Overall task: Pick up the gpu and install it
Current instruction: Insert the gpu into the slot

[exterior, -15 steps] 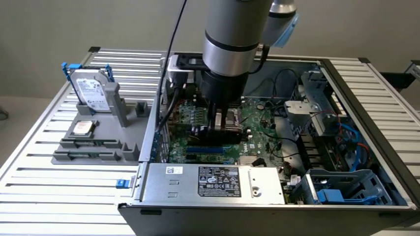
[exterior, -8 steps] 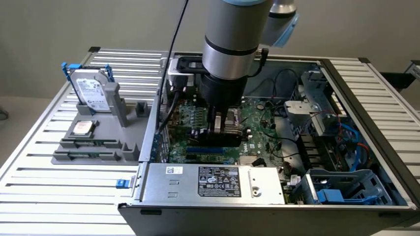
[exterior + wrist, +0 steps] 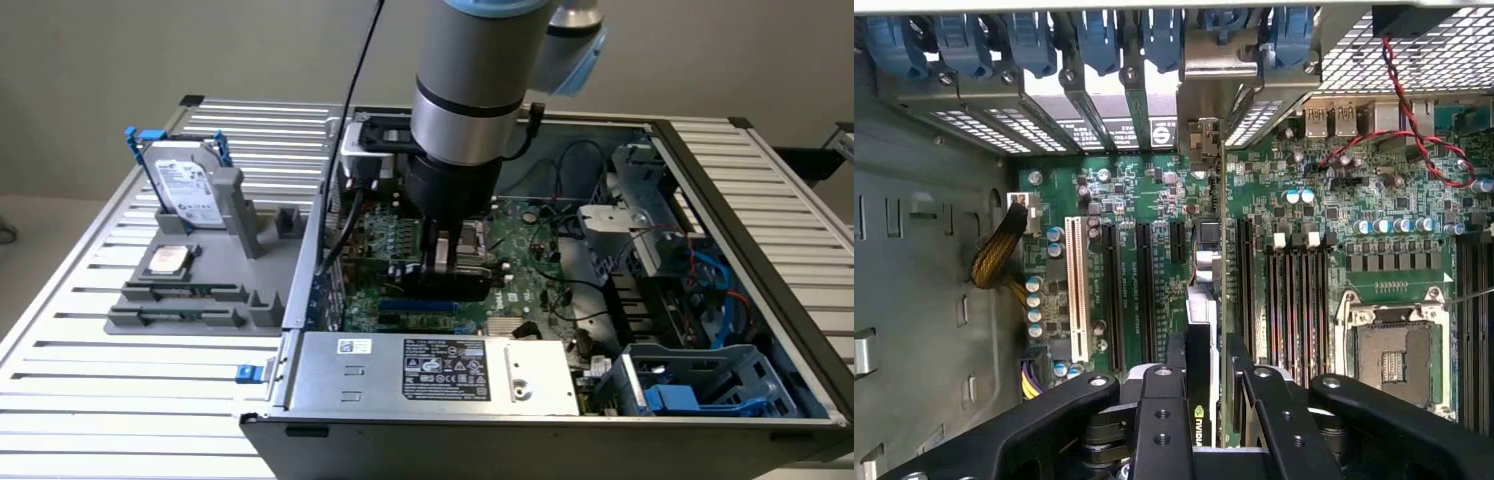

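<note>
- Arm (image 3: pixel 467 90) reaches straight down into an open PC case (image 3: pixel 747 300) lying on a slatted tabletop (image 3: pixel 120 400).
- Fingers (image 3: pixel 1162 400) are closed on the gpu (image 3: pixel 1199 415), one on each face. In the exterior view the fingers (image 3: pixel 443 252) sit low over the motherboard (image 3: pixel 534 270), with the gpu (image 3: pixel 461 283) as a dark block right under them.
- The gpu stands on edge between the fingers, with a green logo on its black edge. It runs away from them toward the rear slot covers and their blue latches (image 3: pixel 1099 40).
- I can't tell whether the card's lower edge is seated in a slot.
- Just beside the fingers on one side: black memory slots (image 3: pixel 1299 300), with the CPU socket (image 3: pixel 1394 360) past them.
- On the other side: a white slot (image 3: pixel 1076 290), farther off than the black ones next to the card.
- Well apart from the fingers, outside the case at the exterior view's left: a hard drive (image 3: pixel 184 185) with a blue handle, upright in a grey holder (image 3: pixel 200 300).
</note>
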Robot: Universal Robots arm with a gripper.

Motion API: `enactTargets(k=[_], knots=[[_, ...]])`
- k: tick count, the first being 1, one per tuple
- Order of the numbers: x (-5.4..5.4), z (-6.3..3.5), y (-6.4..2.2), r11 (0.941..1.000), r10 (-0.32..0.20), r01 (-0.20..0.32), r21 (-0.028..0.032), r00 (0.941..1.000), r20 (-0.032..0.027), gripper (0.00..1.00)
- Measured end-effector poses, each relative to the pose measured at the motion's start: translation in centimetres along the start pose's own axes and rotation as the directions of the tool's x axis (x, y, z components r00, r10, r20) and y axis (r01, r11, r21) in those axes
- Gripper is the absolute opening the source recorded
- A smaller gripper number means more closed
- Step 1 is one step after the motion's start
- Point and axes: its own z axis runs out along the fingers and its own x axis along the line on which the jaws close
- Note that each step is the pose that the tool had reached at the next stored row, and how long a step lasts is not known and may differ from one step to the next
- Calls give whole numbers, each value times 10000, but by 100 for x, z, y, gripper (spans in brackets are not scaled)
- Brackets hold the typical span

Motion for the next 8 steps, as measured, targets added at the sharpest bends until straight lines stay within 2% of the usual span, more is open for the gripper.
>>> enactTargets(k=[8], knots=[[1,30,0,10000,4,-4,-26,10000,-40,26]])
